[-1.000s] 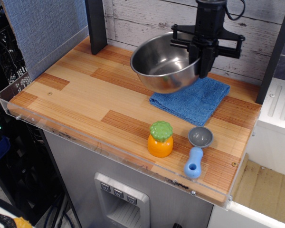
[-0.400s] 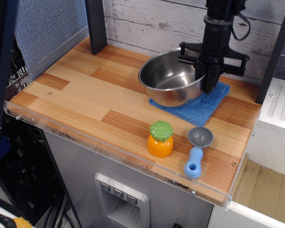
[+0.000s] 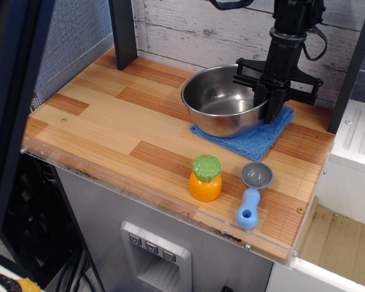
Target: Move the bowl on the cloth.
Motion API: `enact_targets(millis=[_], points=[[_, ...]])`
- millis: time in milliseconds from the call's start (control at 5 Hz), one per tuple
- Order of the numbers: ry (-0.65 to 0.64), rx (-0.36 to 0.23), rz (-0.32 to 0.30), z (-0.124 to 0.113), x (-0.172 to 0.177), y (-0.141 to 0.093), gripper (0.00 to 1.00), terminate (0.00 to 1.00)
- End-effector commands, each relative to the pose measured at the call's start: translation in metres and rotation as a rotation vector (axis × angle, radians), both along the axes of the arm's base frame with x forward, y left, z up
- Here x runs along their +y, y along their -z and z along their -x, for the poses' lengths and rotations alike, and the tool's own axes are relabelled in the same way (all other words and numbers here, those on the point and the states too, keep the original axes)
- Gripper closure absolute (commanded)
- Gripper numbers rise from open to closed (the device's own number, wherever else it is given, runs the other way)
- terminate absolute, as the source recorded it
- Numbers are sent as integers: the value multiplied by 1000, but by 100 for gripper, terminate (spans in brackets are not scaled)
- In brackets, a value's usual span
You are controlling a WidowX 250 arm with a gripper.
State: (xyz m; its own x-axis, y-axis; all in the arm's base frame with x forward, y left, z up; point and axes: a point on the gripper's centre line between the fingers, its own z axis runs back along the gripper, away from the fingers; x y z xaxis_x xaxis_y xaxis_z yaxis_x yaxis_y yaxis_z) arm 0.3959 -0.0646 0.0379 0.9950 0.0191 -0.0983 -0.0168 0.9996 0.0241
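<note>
The shiny steel bowl (image 3: pixel 222 108) stands level on the blue cloth (image 3: pixel 255 141) at the back right of the wooden counter. It covers most of the cloth, and its left side overhangs the cloth's left edge. My gripper (image 3: pixel 272 109) hangs straight down at the bowl's right rim, with its fingers closed across the rim wall. Only the cloth's front and right edges show.
An orange toy with a green top (image 3: pixel 205 179) and a grey scoop with a blue handle (image 3: pixel 252 196) stand in front of the cloth near the counter's front edge. A dark post (image 3: pixel 123 30) stands at the back left, and another (image 3: pixel 351 67) stands at the right.
My gripper carried the tilted bowl right and down. The bowl went from hanging above the cloth's left side to resting level on the cloth.
</note>
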Motion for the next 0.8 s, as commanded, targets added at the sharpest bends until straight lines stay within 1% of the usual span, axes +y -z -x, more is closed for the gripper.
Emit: enact_targets(millis=[0,200,400,600], points=[[33,-122,-37,14,6,-45,0,0],[25,-156,-5,24,19,-62,0,0],[-38,-181,43,43,45,-84,0,0],[-127,-166,64,66,79,-94,0,0]])
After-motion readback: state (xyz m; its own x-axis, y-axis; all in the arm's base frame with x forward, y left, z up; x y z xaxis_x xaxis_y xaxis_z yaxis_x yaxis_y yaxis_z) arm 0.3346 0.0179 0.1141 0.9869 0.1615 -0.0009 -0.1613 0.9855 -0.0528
